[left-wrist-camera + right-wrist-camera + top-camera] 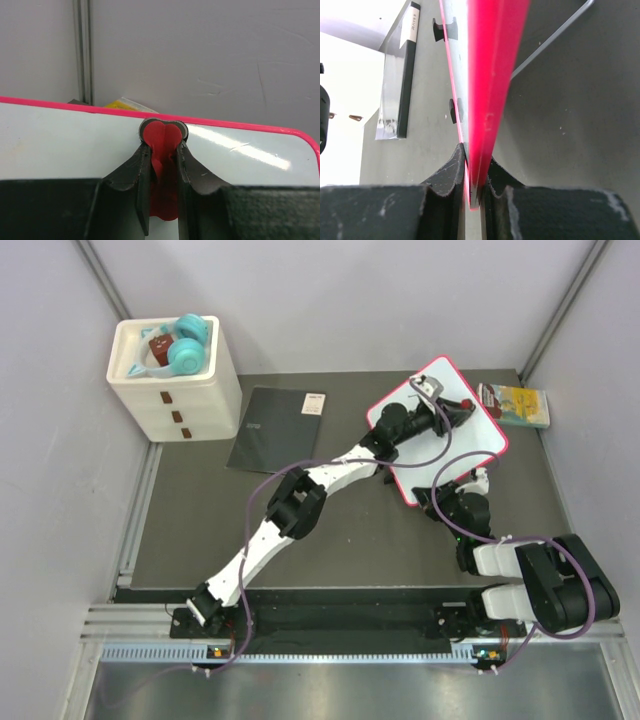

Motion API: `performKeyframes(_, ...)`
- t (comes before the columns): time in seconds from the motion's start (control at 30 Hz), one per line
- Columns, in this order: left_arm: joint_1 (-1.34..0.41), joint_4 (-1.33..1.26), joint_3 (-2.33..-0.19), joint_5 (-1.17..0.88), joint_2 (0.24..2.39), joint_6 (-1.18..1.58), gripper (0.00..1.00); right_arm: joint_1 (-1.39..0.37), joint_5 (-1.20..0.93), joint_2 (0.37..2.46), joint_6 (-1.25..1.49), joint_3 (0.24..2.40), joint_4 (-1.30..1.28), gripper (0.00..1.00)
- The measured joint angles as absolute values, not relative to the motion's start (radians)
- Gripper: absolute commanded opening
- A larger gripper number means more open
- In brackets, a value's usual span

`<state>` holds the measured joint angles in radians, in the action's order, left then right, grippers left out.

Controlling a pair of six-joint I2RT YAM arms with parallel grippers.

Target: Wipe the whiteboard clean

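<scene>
Right gripper (476, 167) clamped on whiteboard (490, 75) frame edge, lower centre of frame. Left gripper (162, 147) closed on red eraser (161, 134), over the board face, near its upper right edge.

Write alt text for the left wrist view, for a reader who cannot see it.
Two dark fingers pinch a red eraser over a whiteboard, close to its pink frame. Behind the board are a grey wall and a sliver of a yellow book.
</scene>
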<state>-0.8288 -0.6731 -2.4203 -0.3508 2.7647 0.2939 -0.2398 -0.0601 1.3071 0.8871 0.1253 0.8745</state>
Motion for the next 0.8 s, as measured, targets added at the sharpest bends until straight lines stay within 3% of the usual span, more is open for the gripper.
performKeyframes(0.33,-0.801,-0.636,-2.387,-0.297,2.745,0.285,0.00,-0.241,-0.060,1.307,0.887,0.126,0.875,0.00)
performKeyframes(0.8,-0.574,-0.583,-2.371,-0.267,2.809,0.313,0.00,-0.252,-0.054,1.308,0.855,0.128,0.884,0.00)
